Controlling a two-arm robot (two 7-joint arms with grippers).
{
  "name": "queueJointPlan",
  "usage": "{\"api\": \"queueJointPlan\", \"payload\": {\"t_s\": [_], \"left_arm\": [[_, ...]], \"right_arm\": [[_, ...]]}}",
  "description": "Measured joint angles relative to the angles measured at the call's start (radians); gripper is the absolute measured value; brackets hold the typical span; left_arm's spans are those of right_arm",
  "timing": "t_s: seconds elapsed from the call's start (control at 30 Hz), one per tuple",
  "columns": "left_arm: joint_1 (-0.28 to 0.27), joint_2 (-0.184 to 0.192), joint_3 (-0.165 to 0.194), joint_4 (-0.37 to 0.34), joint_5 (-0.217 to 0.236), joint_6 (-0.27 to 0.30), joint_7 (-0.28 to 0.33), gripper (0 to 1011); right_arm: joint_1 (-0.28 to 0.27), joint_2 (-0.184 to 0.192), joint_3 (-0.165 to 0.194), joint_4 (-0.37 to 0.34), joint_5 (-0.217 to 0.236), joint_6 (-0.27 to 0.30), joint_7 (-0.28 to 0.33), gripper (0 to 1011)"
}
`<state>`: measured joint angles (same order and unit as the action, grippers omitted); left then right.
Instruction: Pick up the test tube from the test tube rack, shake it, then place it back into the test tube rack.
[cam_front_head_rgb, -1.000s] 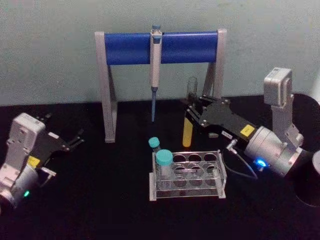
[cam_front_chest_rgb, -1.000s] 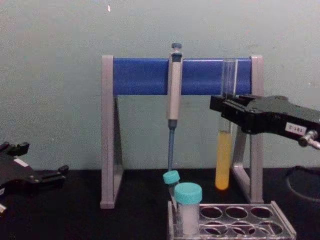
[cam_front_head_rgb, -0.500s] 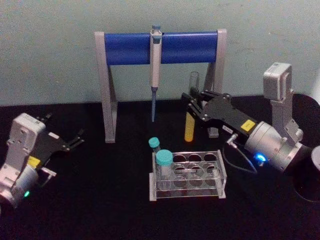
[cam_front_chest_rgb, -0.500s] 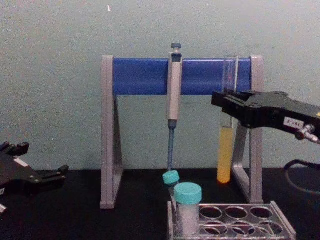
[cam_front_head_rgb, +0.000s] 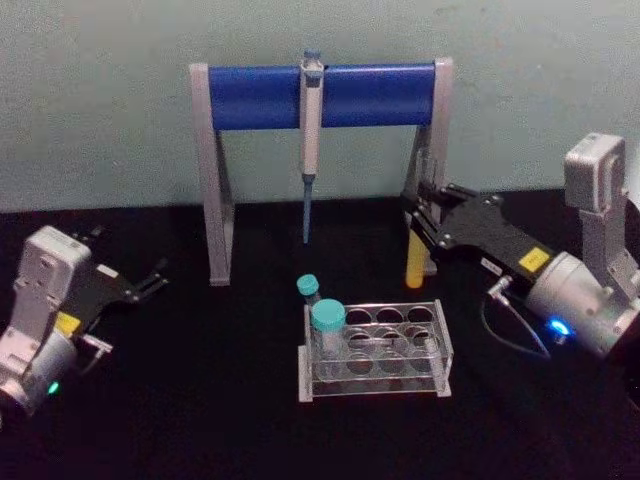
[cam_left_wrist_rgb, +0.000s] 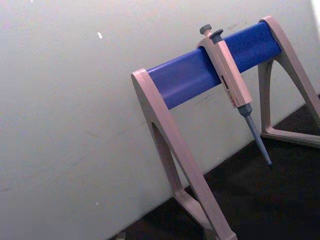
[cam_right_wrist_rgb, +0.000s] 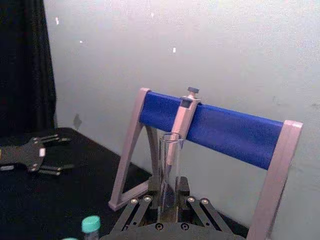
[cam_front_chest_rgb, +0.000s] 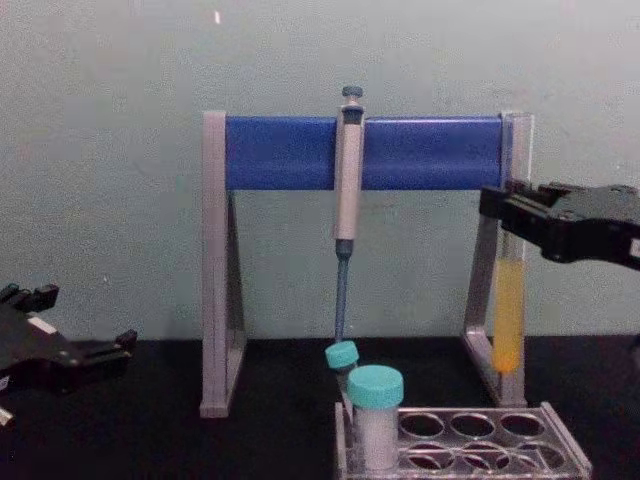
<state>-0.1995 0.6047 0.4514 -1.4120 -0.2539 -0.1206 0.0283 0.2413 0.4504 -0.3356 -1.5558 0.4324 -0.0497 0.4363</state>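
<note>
The test tube, clear glass with yellow liquid in its bottom part, hangs upright in the air behind the rack's right end, in front of the stand's right leg. My right gripper is shut on its upper part. The chest view shows the test tube held by the right gripper well above the table. In the right wrist view the test tube's open top stands up between the fingers. The test tube rack, low and clear, sits at the table's middle. My left gripper rests open at the left.
Two teal-capped vials stand at the rack's left end. Behind it is a grey-and-blue pipette stand with a pipette hanging from the bar. The table top is black.
My right gripper has carried the test tube to the right, from behind the rack's middle to in front of the stand's right leg. The left arm has not moved.
</note>
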Motion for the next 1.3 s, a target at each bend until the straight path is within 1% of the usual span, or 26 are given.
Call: {"api": "queueJointPlan", "payload": {"t_s": [0.03,0.17,0.3,0.43,0.63,0.73,0.83,1.0,1.3], "left_arm": [[0.000,0.000,0.000,0.000,0.000,0.000,0.000,1002],[0.000,0.000,0.000,0.000,0.000,0.000,0.000,1001],[0.000,0.000,0.000,0.000,0.000,0.000,0.000,1001],[0.000,0.000,0.000,0.000,0.000,0.000,0.000,1001],[0.000,0.000,0.000,0.000,0.000,0.000,0.000,1001],[0.000,0.000,0.000,0.000,0.000,0.000,0.000,1001],[0.000,0.000,0.000,0.000,0.000,0.000,0.000,1001],[0.000,0.000,0.000,0.000,0.000,0.000,0.000,1001],[0.000,0.000,0.000,0.000,0.000,0.000,0.000,1001]], "right_arm": [[-0.013,0.009,0.003,-0.018,-0.001,0.005,0.002,235],[-0.038,0.026,0.004,-0.051,-0.001,0.018,0.017,235],[-0.045,0.030,-0.004,-0.062,0.020,0.024,0.048,235],[-0.028,0.018,-0.027,-0.045,0.056,0.026,0.091,235],[0.011,-0.010,-0.049,0.004,0.090,0.014,0.118,235],[0.029,-0.028,-0.053,0.032,0.095,-0.008,0.113,235],[0.040,-0.043,-0.053,0.053,0.092,-0.033,0.093,235],[0.046,-0.062,-0.043,0.078,0.062,-0.066,0.050,235],[0.043,-0.071,-0.029,0.081,0.030,-0.069,0.022,235]]}}
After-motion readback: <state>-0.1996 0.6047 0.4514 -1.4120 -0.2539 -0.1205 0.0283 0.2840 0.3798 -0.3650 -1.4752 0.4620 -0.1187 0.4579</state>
